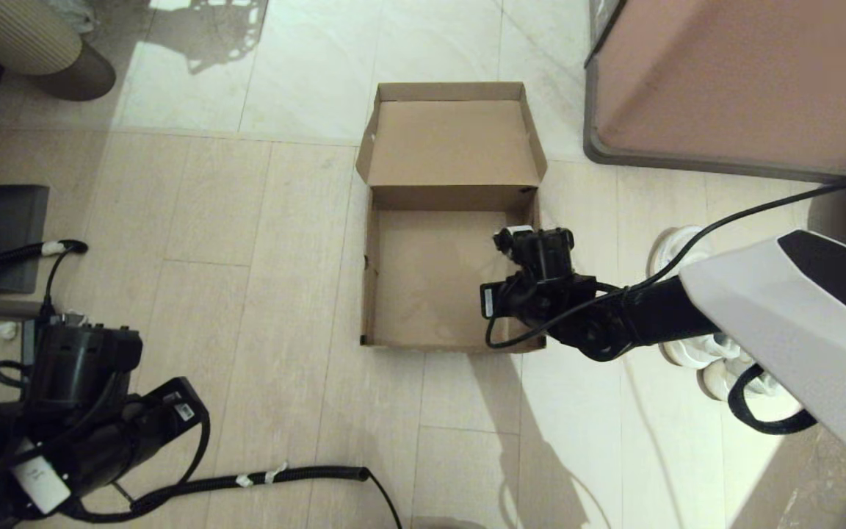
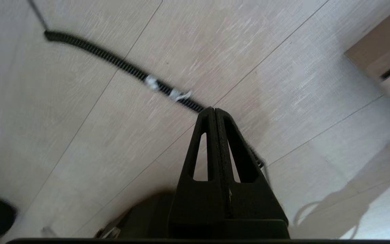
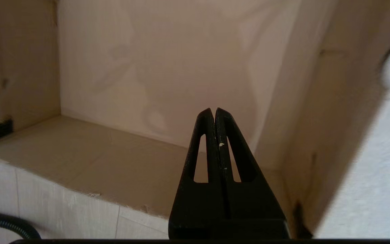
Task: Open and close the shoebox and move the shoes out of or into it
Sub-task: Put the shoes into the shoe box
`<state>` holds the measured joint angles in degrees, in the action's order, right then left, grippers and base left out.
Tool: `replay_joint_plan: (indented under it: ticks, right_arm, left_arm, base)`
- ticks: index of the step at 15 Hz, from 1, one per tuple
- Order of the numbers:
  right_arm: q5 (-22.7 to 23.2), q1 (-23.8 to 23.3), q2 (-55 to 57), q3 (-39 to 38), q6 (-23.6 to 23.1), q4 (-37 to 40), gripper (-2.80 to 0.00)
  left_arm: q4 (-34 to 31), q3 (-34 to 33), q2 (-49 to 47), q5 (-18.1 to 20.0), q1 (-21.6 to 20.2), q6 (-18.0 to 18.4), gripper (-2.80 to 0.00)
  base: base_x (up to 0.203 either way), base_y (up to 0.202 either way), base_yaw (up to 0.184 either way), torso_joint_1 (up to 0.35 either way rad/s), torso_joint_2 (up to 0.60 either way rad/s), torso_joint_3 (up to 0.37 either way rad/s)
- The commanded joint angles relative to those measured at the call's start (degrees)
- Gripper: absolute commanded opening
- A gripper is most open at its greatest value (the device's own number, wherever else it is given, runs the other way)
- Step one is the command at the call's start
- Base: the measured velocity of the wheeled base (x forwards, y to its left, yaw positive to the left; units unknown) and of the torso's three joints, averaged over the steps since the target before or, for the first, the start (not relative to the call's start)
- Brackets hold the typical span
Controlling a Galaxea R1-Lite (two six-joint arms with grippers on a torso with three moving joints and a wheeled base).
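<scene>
Head view shows the shoebox (image 1: 423, 294) empty on the floor (image 1: 247, 220), lid back, the shoes (image 1: 717, 360) just beside its right wall, the clenched, empty right gripper (image 1: 515, 239) over that wall, the left gripper (image 2: 214, 115) clenched, parked low left.

One open shoebox (image 1: 438, 294), two shoes (image 1: 695, 345), one cabinet (image 1: 739, 88).

warm dim light, sunlit floor (image 1: 195, 44) patches far off, left wrist view motion-blurred.
</scene>
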<state>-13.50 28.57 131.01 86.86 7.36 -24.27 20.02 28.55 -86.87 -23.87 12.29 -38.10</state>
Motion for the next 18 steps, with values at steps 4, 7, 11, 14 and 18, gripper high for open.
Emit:
replay_joint_plan:
  ticks: [4,7,11,14,18]
  right_arm:
    - [-0.12,-0.50,8.13,4.04,1.62,-0.16,-2.80]
    - [-0.29,-0.27,10.01,3.72,1.43,-0.07,-2.80]
    - [-0.14,0.31,9.37,-2.06,1.36,0.01,-2.80]
    - [0.01,1.53,7.84,-8.53,1.84,-0.22,-2.80]
    - [0.23,3.99,3.49,-18.81,1.86,-0.34,-2.80]
  left_arm:
    - [1.78,-1.74,-0.76,-0.12,0.19,-0.14,-2.80]
    - [1.86,-1.83,-0.85,-0.30,0.19,-0.22,-2.80]
    - [1.78,-2.01,-0.76,-0.30,0.19,-0.22,-2.80]
    - [1.86,-3.26,-0.06,-0.32,0.19,-0.22,-2.80]
    - [2.14,-4.82,0.94,-0.47,0.14,-0.31,-2.80]
  base:
    - [0.000,0.000,0.000,0.000,0.00,0.000]
    - [0.000,0.000,0.000,0.000,0.00,0.000]
    - [0.000,0.000,0.000,0.000,0.00,0.000]
    - [0.000,0.000,0.000,0.000,0.00,0.000]
    - [0.000,0.000,0.000,0.000,0.00,0.000]
